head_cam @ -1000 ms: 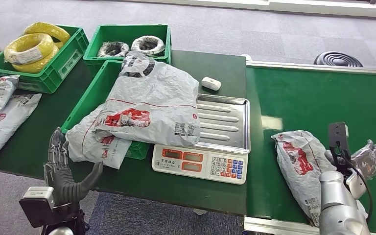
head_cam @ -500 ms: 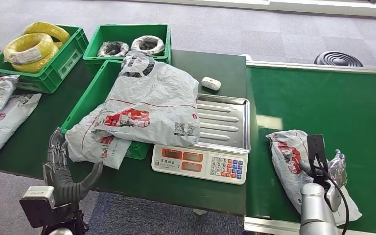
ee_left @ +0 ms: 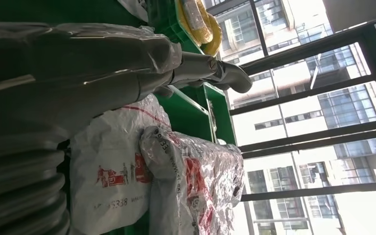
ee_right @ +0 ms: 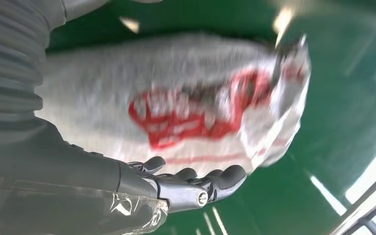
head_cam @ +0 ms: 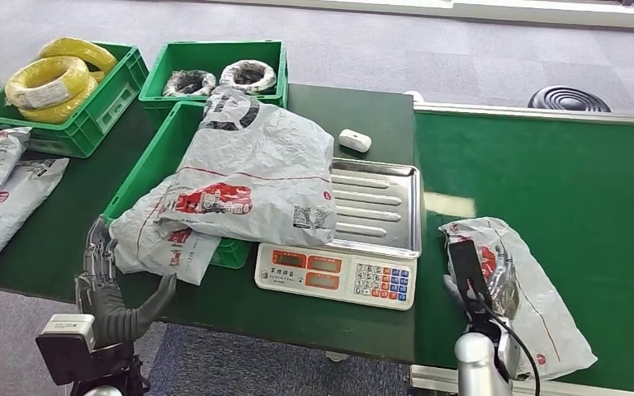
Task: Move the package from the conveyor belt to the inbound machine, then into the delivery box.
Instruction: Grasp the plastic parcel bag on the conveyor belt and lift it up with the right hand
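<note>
A grey package with red print point(head_cam: 537, 305) lies on the green conveyor belt point(head_cam: 561, 181) at the near right. My right hand point(head_cam: 476, 279) hovers over the package's left part with its fingers stretched out; in the right wrist view the fingers point(ee_right: 200, 185) lie beside the blurred package point(ee_right: 186, 107) and hold nothing. The scale point(head_cam: 337, 274) with its steel tray point(head_cam: 380, 210) stands on the table between crate and belt. My left hand point(head_cam: 111, 293) stays spread at the table's front edge, empty, and in the left wrist view this hand point(ee_left: 127, 63) is close to the bags point(ee_left: 186, 181).
A large grey bag point(head_cam: 252, 169) lies across a green crate point(head_cam: 144, 169) and overlaps the tray's left edge, with another bag point(head_cam: 161, 239) under it. Two green crates point(head_cam: 91, 115) with cable coils stand at the back left. More bags point(head_cam: 0, 190) lie far left. A small white box point(head_cam: 355, 140) sits behind the scale.
My right arm has swung left across the belt, from the package's right side to its left part. The package has shifted slightly left. My left hand has not moved.
</note>
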Robot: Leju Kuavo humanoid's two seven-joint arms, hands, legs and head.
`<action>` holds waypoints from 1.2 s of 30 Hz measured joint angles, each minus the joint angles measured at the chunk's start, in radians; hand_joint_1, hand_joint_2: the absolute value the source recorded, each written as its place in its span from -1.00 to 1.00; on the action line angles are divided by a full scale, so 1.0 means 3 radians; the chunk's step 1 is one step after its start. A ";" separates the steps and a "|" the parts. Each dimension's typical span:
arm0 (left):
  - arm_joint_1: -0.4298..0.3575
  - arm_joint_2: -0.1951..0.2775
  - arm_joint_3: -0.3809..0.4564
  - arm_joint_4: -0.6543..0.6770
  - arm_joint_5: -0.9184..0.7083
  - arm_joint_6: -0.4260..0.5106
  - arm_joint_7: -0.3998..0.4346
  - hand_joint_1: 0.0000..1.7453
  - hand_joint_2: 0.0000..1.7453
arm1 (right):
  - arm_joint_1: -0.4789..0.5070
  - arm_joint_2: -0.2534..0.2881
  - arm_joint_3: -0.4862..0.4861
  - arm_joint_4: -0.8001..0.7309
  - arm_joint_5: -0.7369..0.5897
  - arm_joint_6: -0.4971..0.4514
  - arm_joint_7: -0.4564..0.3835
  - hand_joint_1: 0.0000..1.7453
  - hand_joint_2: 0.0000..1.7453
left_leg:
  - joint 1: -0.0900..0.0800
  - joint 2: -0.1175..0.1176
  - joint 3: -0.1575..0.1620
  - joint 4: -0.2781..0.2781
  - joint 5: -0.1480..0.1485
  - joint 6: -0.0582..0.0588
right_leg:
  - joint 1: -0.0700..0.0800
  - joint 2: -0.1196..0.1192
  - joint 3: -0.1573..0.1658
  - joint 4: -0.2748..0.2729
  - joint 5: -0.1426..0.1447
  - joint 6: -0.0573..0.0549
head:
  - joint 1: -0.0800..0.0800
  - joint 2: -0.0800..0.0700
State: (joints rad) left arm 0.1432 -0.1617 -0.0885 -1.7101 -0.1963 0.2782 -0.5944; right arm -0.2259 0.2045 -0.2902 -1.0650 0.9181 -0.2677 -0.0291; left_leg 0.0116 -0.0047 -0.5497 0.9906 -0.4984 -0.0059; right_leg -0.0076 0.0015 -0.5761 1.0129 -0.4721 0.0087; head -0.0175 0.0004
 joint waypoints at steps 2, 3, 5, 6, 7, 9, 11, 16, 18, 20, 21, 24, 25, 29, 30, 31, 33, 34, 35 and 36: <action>-0.0028 0.0001 -0.0021 0.0017 0.0000 0.0000 0.0008 -1.00 1.00 | -0.0009 0.0034 0.0134 0.0114 -0.0003 -0.0108 0.0008 -1.00 1.00 | 0.0000 -0.0001 0.0001 0.0000 0.0001 0.0000 | 0.0000 -0.0001 0.0002 0.0000 0.0000 0.0000 | 0.0000 0.0000; -0.0037 0.0002 -0.0034 0.0025 0.0001 0.0005 0.0010 -1.00 1.00 | -0.0023 0.0043 0.0181 0.0198 -0.0018 -0.0164 -0.0005 -1.00 1.00 | 0.0000 -0.0001 0.0002 0.0000 0.0001 0.0000 | 0.0000 -0.0001 0.0003 0.0000 0.0000 0.0000 | 0.0000 0.0000; -0.0047 0.0005 -0.0061 0.0038 0.0008 0.0017 0.0013 -1.00 1.00 | -0.0053 0.0048 0.0244 0.0390 -0.0058 -0.0267 -0.0059 -1.00 1.00 | -0.0002 -0.0002 0.0003 0.0000 0.0001 0.0000 | -0.0002 -0.0002 0.0005 0.0000 0.0001 0.0001 | 0.0001 0.0000; -0.0051 0.0007 -0.0070 0.0043 0.0012 0.0023 0.0014 -1.00 1.00 | -0.0066 0.0048 0.0265 0.0478 -0.0076 -0.0310 -0.0085 -1.00 1.00 | -0.0002 -0.0002 0.0002 0.0000 0.0001 0.0000 | -0.0002 -0.0002 0.0005 0.0000 0.0001 0.0001 | 0.0001 0.0000; -0.0054 0.0009 -0.0077 0.0048 0.0017 0.0026 0.0014 -1.00 1.00 | -0.0082 0.0045 0.0280 0.0559 -0.0091 -0.0347 -0.0099 -1.00 1.00 | -0.0002 0.0000 0.0003 0.0000 0.0001 0.0000 | -0.0003 -0.0001 0.0004 0.0000 0.0001 0.0001 | 0.0001 0.0000; -0.0060 0.0013 -0.0087 0.0053 0.0023 0.0033 0.0014 -1.00 1.00 | -0.0130 0.0032 0.0291 0.0718 -0.0123 -0.0417 -0.0099 -1.00 1.00 | -0.0003 0.0006 0.0005 0.0000 -0.0001 -0.0001 | -0.0003 0.0005 0.0003 0.0000 0.0001 0.0001 | 0.0001 0.0000; -0.0065 0.0017 -0.0102 0.0054 0.0027 0.0048 0.0014 -1.00 1.00 | -0.0188 0.0010 0.0284 0.0923 -0.0159 -0.0525 -0.0099 -1.00 1.00 | -0.0002 0.0012 0.0007 0.0000 -0.0003 -0.0002 | -0.0003 0.0010 0.0003 0.0000 0.0001 0.0001 | 0.0001 0.0000; -0.0069 0.0030 -0.0144 0.0055 0.0045 0.0083 0.0014 -1.00 1.00 | -0.0297 -0.0042 0.0260 0.1367 -0.0210 -0.0689 -0.0144 -1.00 1.00 | 0.0000 0.0014 0.0009 0.0000 -0.0003 -0.0003 | 0.0000 0.0013 0.0003 0.0000 0.0001 0.0000 | 0.0001 0.0000; -0.0071 0.0033 -0.0151 0.0057 0.0057 0.0086 0.0015 -1.00 1.00 | -0.0350 -0.0056 0.0255 0.1475 -0.0179 -0.0753 -0.0080 -1.00 1.00 | 0.0001 0.0017 0.0014 0.0000 -0.0004 -0.0003 | 0.0001 0.0016 0.0005 0.0000 0.0001 0.0000 | 0.0000 0.0000; -0.0075 0.0037 -0.0160 0.0062 0.0071 0.0090 0.0016 -1.00 1.00 | -0.0403 -0.0072 0.0250 0.1578 -0.0109 -0.0852 0.0055 -1.00 1.00 | 0.0001 0.0019 0.0022 0.0000 -0.0005 -0.0004 | 0.0001 0.0019 0.0011 -0.0001 0.0000 -0.0001 | 0.0000 0.0000; -0.0079 0.0039 -0.0167 0.0066 0.0077 0.0091 0.0016 -1.00 1.00 | -0.0428 -0.0083 0.0246 0.1633 -0.0066 -0.0903 0.0135 -1.00 1.00 | 0.0001 0.0019 0.0026 0.0000 -0.0006 -0.0005 | 0.0000 0.0019 0.0014 -0.0001 0.0000 -0.0001 | 0.0001 0.0000; -0.0087 0.0054 -0.0186 0.0076 0.0098 0.0101 0.0019 -1.00 1.00 | -0.0502 -0.0128 0.0237 0.1791 0.0069 -0.1012 0.0367 -1.00 1.00 | 0.0000 0.0019 0.0035 0.0000 -0.0007 -0.0005 | 0.0000 0.0019 0.0022 -0.0002 0.0000 -0.0001 | 0.0002 0.0000; -0.0088 0.0059 -0.0190 0.0077 0.0106 0.0108 0.0022 -1.00 1.00 | -0.0526 -0.0144 0.0236 0.1833 0.0109 -0.1029 0.0431 -1.00 1.00 | 0.0000 0.0019 0.0039 0.0000 -0.0007 -0.0005 | -0.0001 0.0019 0.0025 -0.0002 0.0000 -0.0001 | 0.0002 0.0000; -0.0087 0.0075 -0.0203 0.0077 0.0131 0.0127 0.0034 -1.00 1.00 | -0.0608 -0.0181 0.0228 0.1976 0.0228 -0.1023 0.0683 -1.00 1.00 | -0.0001 0.0020 0.0060 0.0000 -0.0010 -0.0003 | -0.0001 0.0020 0.0045 -0.0004 -0.0001 0.0000 | 0.0001 0.0000; -0.0087 0.0078 -0.0208 0.0077 0.0133 0.0128 0.0036 -1.00 1.00 | -0.0626 -0.0189 0.0224 0.2008 0.0245 -0.1015 0.0732 -1.00 1.00 | -0.0001 0.0020 0.0065 0.0000 -0.0011 -0.0002 | -0.0001 0.0019 0.0051 -0.0005 -0.0003 0.0001 | 0.0001 0.0000; -0.0086 0.0080 -0.0213 0.0077 0.0135 0.0129 0.0037 -1.00 1.00 | -0.0640 -0.0197 0.0220 0.2036 0.0256 -0.1010 0.0765 -1.00 1.00 | -0.0001 0.0019 0.0070 0.0000 -0.0012 -0.0001 | -0.0001 0.0019 0.0056 -0.0005 -0.0004 0.0002 | 0.0001 0.0000; -0.0085 0.0084 -0.0223 0.0077 0.0137 0.0129 0.0039 -1.00 1.00 | -0.0659 -0.0208 0.0213 0.2077 0.0263 -0.1003 0.0789 -0.01 1.00 | -0.0001 0.0018 0.0078 0.0000 -0.0014 0.0000 | -0.0001 0.0018 0.0066 -0.0006 -0.0008 0.0004 | 0.0001 0.0000; -0.0085 0.0085 -0.0227 0.0077 0.0138 0.0129 0.0039 -1.00 1.00 | -0.0667 -0.0212 0.0211 0.2093 0.0267 -0.1000 0.0802 0.49 1.00 | -0.0001 0.0018 0.0082 0.0000 -0.0016 0.0001 | -0.0001 0.0018 0.0071 -0.0007 -0.0010 0.0005 | 0.0001 0.0000; -0.0085 0.0085 -0.0229 0.0077 0.0140 0.0130 0.0040 -1.00 1.00 | -0.0675 -0.0215 0.0209 0.2108 0.0275 -0.0997 0.0822 0.98 1.00 | -0.0001 0.0018 0.0088 0.0000 -0.0018 0.0002 | -0.0001 0.0019 0.0077 -0.0008 -0.0012 0.0006 | 0.0001 0.0000; -0.0085 0.0085 -0.0230 0.0077 0.0142 0.0130 0.0040 -1.00 1.00 | -0.0681 -0.0220 0.0207 0.2123 0.0288 -0.0994 0.0845 1.00 1.00 | -0.0001 0.0019 0.0095 0.0000 -0.0021 0.0003 | -0.0001 0.0019 0.0085 -0.0009 -0.0015 0.0007 | 0.0001 0.0000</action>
State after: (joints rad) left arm 0.1176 -0.1362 -0.1575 -1.6871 -0.1535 0.3172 -0.5823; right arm -0.4302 0.1385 -0.2282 -0.4280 1.0044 -0.5658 0.2244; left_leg 0.0113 0.0009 -0.5210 0.9907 -0.5048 -0.0051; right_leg -0.0080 0.0071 -0.5505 1.0101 -0.4765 0.0109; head -0.0174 0.0004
